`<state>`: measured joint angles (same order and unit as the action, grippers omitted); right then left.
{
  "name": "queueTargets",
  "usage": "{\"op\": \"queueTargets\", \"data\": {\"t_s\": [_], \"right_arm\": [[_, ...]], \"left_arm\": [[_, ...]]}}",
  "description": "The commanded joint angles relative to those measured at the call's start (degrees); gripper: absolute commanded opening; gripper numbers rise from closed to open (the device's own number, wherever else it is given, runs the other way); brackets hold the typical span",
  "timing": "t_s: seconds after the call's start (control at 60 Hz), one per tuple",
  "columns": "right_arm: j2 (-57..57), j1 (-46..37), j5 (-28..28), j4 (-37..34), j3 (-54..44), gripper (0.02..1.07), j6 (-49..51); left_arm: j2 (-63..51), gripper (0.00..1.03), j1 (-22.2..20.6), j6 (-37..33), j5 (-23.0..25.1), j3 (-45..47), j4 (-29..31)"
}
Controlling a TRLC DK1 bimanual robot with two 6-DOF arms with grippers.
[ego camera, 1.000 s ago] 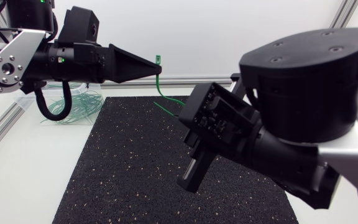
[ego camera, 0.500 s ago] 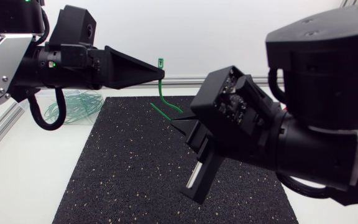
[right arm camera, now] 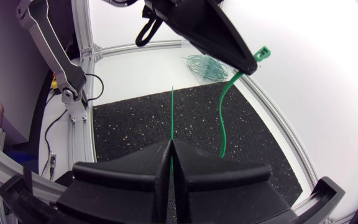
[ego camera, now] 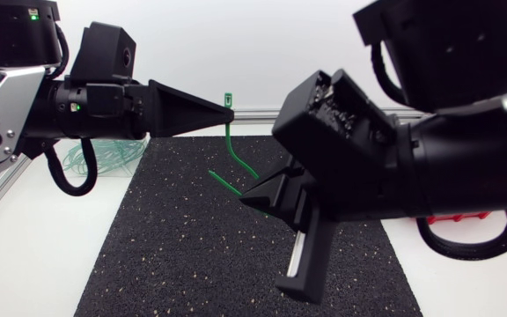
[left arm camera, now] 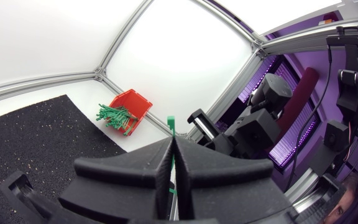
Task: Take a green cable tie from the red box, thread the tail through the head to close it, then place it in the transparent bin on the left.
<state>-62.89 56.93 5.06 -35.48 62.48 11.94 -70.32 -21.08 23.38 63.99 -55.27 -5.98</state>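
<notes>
The left hand (ego camera: 224,109) is clamped on the green cable tie (ego camera: 228,132) just under its head, above the black mat (ego camera: 174,246); the right hand (ego camera: 246,198) pinches its tail, tie curving between them

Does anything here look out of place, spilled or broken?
Nothing looks broken. The green cable tie hangs bent in mid-air, pinched by both the left gripper and the right gripper, which suits threading. Only the spare ties stick out over the front of the red box.
</notes>
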Motion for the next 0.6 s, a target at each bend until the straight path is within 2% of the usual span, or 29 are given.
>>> {"op": "queueTargets", "data": {"t_s": [0.0, 0.1, 0.317, 0.4, 0.583], "right_arm": [[-0.7, -1.3, 1.6, -1.6, 3.5, 0.07, -1.1], [-1.5, -3.0, -1.1, -1.5, 5.4, 0.07, -1.2], [-1.1, -1.7, -2.7, -2.6, 8.5, 0.07, -3.3], [-4.2, -3.5, 2.9, -10.0, 12.0, 0.07, -5.7], [-5.5, -4.8, 2.2, -11.2, 14.2, 0.07, -5.4]], "left_arm": [[1.2, 0.03, -0.3, 4.0, -0.1, 2.5, -3.3], [1.3, 0.03, 0.0, 7.6, -0.1, 3.7, -7.6], [1.3, 0.03, 0.2, 7.9, -0.1, 3.9, -8.0], [1.2, 0.03, 0.1, 8.0, -0.1, 3.8, -8.0], [1.0, 0.03, 0.1, 7.9, -0.1, 4.0, -8.1]]}}
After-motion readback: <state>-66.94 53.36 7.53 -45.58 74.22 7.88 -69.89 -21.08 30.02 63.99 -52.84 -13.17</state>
